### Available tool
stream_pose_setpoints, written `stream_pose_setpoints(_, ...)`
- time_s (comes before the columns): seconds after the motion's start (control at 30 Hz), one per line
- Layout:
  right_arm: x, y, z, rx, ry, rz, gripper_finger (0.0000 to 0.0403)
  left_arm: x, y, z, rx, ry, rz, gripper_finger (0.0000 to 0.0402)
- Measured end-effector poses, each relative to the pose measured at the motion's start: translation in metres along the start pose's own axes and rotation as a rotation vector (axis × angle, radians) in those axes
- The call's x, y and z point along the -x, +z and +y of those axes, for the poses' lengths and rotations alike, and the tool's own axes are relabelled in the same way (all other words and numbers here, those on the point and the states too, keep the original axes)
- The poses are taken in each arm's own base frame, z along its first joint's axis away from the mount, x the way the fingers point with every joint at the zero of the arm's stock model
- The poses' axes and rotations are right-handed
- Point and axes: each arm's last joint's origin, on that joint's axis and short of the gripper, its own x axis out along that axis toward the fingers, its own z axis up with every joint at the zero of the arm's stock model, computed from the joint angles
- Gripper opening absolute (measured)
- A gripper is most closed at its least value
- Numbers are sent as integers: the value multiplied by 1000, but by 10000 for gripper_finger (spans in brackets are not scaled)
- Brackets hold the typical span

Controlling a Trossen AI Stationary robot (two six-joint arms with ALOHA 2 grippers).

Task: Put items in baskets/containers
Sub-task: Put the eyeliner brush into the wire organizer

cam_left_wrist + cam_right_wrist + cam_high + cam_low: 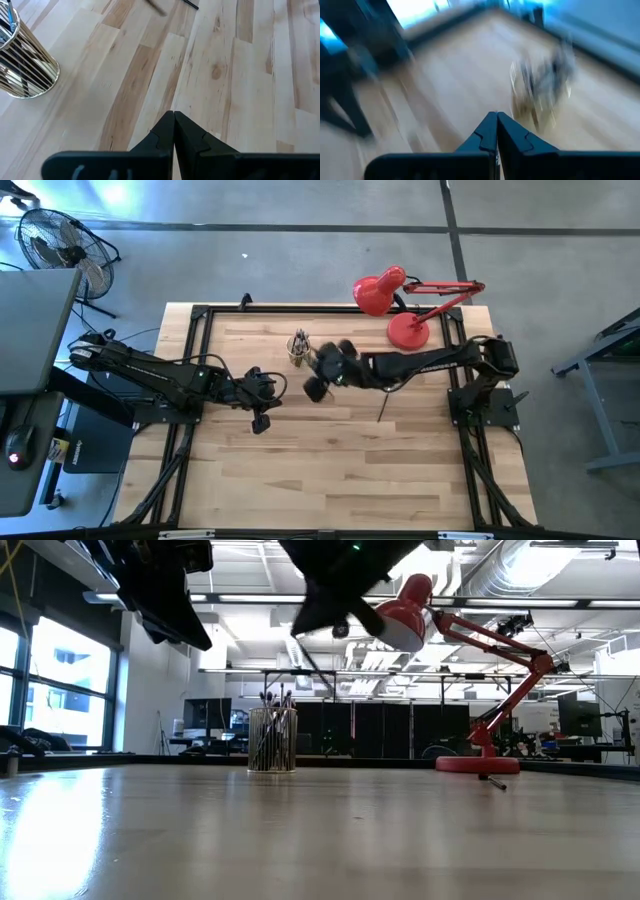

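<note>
The cup (298, 350) stood on the tabletop (330, 470), full of sticks; the right tool (314, 388) hovered just beside it, closed, seemingly pinching one stick (318, 668); next, centre over the cup, release; left tool (261, 424) closed, empty, near the cup.

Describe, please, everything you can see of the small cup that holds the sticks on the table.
The cup is a small, upright, round container with a yellowish-gold tint; its wall shows thin vertical stripes, either ribs or the sticks seen through it. It stands on the wooden table toward the far edge, left of the red lamp. Many thin dark sticks stand bunched in it, their tips rising above the rim. Neither tool touches it; the right tool hangs just beside it.
</note>
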Motion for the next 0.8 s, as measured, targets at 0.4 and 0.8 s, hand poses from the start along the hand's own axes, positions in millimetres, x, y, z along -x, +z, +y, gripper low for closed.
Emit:
stream_pose_setpoints(0.4, -45, 57, -36, -1, 103, -471, 0, 0, 0, 0, -33, 1, 1, 1)
stream_pose_setpoints(0.8, -115, 26, -73, 65, 80, -403, 0, 0, -6, 3, -49, 27, 59, 1)
